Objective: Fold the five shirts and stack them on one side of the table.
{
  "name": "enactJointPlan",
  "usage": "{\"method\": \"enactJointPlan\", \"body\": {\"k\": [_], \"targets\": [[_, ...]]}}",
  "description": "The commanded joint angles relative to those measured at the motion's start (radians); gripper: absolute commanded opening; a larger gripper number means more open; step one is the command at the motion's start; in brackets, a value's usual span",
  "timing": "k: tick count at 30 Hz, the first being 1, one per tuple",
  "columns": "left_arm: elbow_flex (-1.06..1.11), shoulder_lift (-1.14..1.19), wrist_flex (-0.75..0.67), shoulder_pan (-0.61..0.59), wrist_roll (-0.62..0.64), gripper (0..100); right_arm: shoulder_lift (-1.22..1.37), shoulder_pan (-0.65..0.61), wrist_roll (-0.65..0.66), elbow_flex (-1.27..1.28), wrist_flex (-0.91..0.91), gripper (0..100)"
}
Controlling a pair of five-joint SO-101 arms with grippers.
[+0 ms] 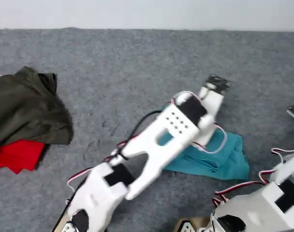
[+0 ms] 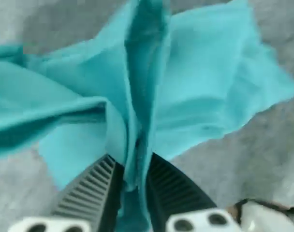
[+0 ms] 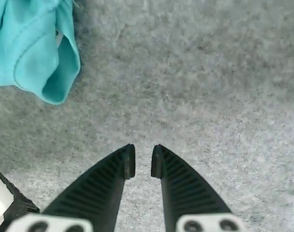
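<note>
Here, the teal shirt (image 2: 200,87) is clamped in the left gripper (image 2: 135,164) for folding; the right gripper (image 3: 143,162) is held slightly parted, empty.

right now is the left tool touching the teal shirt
Touching. The left wrist view shows a fold of the teal shirt pinched in the left tool, with the cloth running down between its two fingers.

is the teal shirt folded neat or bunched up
Bunched. The teal shirt is pinched into a ridge in the left gripper, jaws shut on it, loose folds on both sides.
</note>
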Motion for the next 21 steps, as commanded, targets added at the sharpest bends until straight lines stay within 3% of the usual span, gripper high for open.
{"method": "enactJointPlan", "body": {"k": [1, 10, 15, 18, 21], "targets": [[-0.315, 0.187, 0.026, 0.057, 0.002, 1, -0.004, 0.01, 0.009, -0.003, -0.004, 7.5], [-0.604, 0.437, 0.02, 0.213, 0.002, 1, -0.004, 0.012, 0.009, -0.003, -0.004, 7.5], [-0.679, 0.47, -0.115, 0.215, -0.005, 2, -0.004, 0.012, 0.009, -0.003, -0.004, 7.5], [-0.705, 0.471, -0.184, 0.218, -0.005, 8, -0.004, 0.01, 0.009, -0.003, -0.004, 7.5], [-0.708, 0.466, -0.184, 0.222, -0.003, 21, -0.004, 0.008, 0.009, -0.003, -0.004, 7.5]]}}
